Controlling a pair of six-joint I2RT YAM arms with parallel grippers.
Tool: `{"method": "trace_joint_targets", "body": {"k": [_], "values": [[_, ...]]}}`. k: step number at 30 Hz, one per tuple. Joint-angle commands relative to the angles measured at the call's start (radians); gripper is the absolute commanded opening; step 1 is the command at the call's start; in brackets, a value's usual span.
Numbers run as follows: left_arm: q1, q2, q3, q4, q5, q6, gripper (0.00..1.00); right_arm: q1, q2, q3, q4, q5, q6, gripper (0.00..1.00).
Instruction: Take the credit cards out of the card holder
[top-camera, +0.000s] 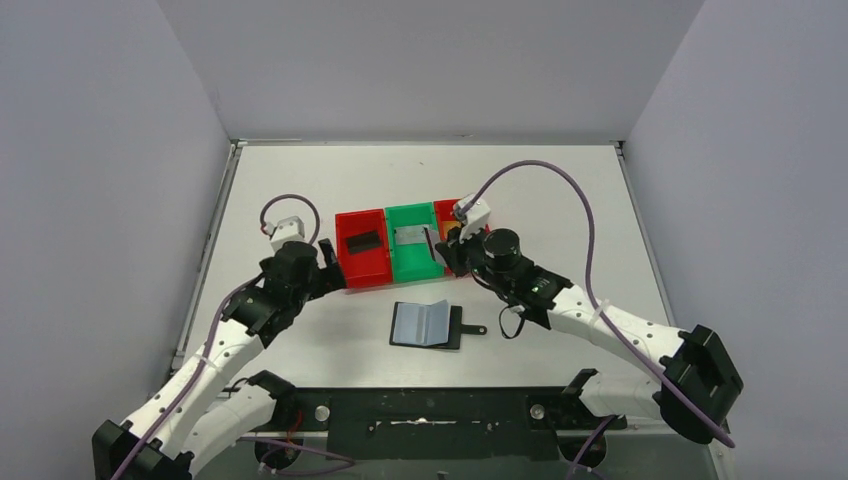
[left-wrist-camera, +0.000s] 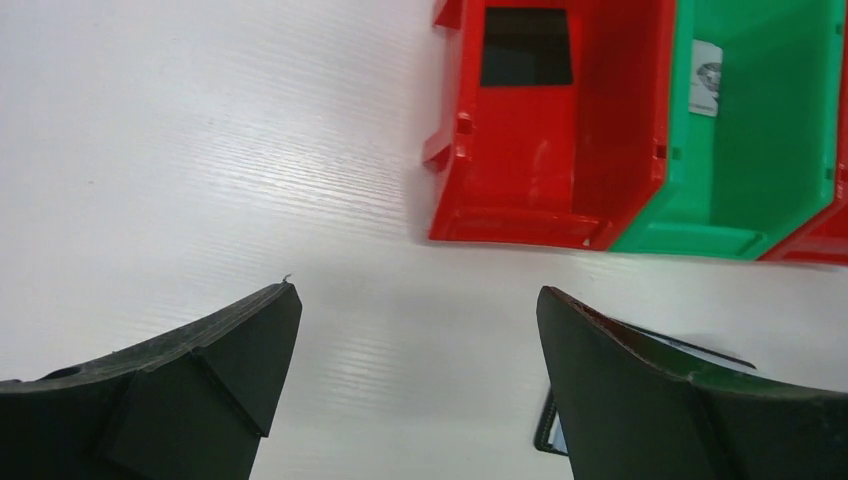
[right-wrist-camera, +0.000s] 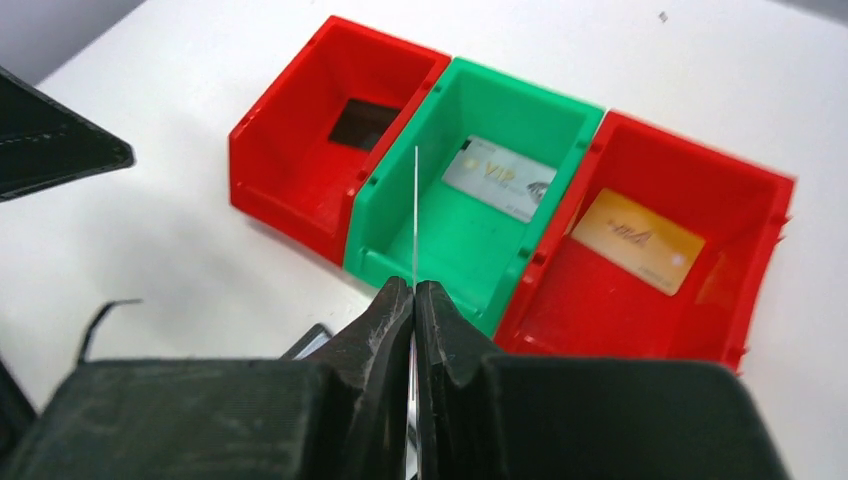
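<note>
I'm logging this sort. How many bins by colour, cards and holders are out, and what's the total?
Red bins: 2
Green bin: 1
Cards: 4, black, silver, gold, one edge-on in the right jaws
Holder: 1
Total: 8

The left hand (left-wrist-camera: 418, 305) hangs low with its two fingers (left-wrist-camera: 230, 350) spread wide apart, its arm bent at the elbow. The right hand (right-wrist-camera: 413, 300) has its fingers (right-wrist-camera: 375, 330) pressed together, pinching a thin card (right-wrist-camera: 415, 215) that stands edge-on ahead of the fingertips.
</note>
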Motion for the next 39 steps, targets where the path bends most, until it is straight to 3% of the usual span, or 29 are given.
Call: {"method": "trace_joint_targets", "body": {"k": [1,8,13,24,31,39], "values": [[0.108,0.008,0.051,-0.009,0.013,0.08,0.91,0.01,0.072,0.119,-0.007,0.062,-0.213,0.0],[0.262,0.074,0.082,0.0,0.131,0.147,0.91,0.01,0.278,0.355,-0.182,0.02,-0.394,0.0],[0.262,0.04,0.058,0.053,0.152,0.153,0.91,0.01,0.4,0.48,-0.269,0.02,-0.492,0.0],[0.269,-0.005,0.062,0.063,0.062,0.15,0.92,0.008,0.597,0.669,-0.411,-0.002,-0.738,0.0],[0.269,-0.07,0.053,0.065,0.028,0.139,0.92,0.007,0.695,0.734,-0.412,0.001,-0.905,0.0],[0.288,-0.084,0.057,0.036,-0.032,0.135,0.92,0.007,0.816,0.824,-0.442,0.14,-1.075,0.0]]}}
